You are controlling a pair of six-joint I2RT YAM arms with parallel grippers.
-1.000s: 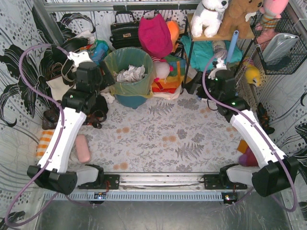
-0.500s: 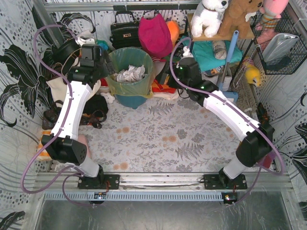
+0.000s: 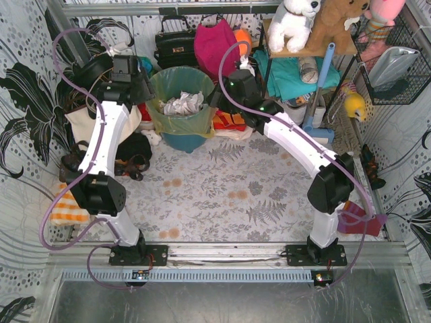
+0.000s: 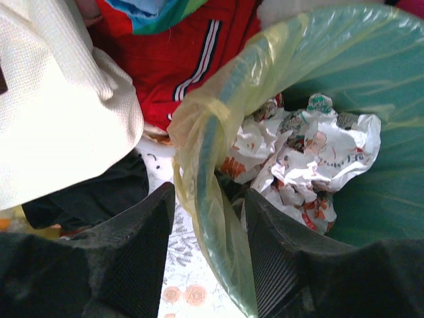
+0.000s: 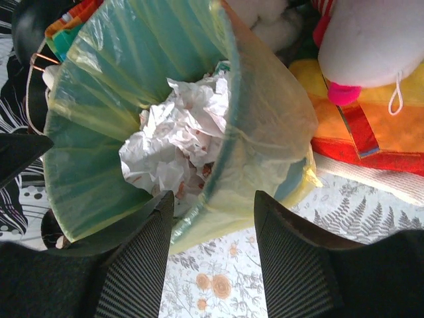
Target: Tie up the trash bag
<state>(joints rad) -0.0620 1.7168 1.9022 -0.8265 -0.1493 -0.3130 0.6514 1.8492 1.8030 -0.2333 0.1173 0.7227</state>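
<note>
The trash bag (image 3: 176, 86) is a yellow-green liner in the teal-blue bin (image 3: 182, 140) at the back of the table, with crumpled white paper (image 3: 183, 103) inside. My left gripper (image 3: 147, 93) is open at the bin's left rim. In the left wrist view the bag's folded rim (image 4: 212, 159) runs between the open fingers (image 4: 136, 252), and my left gripper (image 4: 209, 222) does not pinch it. My right gripper (image 3: 217, 99) is open at the right rim. In the right wrist view the bag's overhang (image 5: 265, 119) lies between the fingers (image 5: 291, 265) of my right gripper (image 5: 213, 225).
A cream canvas tote (image 4: 59, 112) and red cloth (image 4: 179, 59) crowd the bin's left side. Plush toys and bright cloth (image 5: 371, 53) crowd its right. A black handbag (image 3: 176, 42) and magenta bag (image 3: 217, 47) stand behind. A blue pole (image 3: 318, 84) leans at right.
The right arm has swung inward to the bin. The left gripper now straddles the left rim, the right gripper the right rim.
</note>
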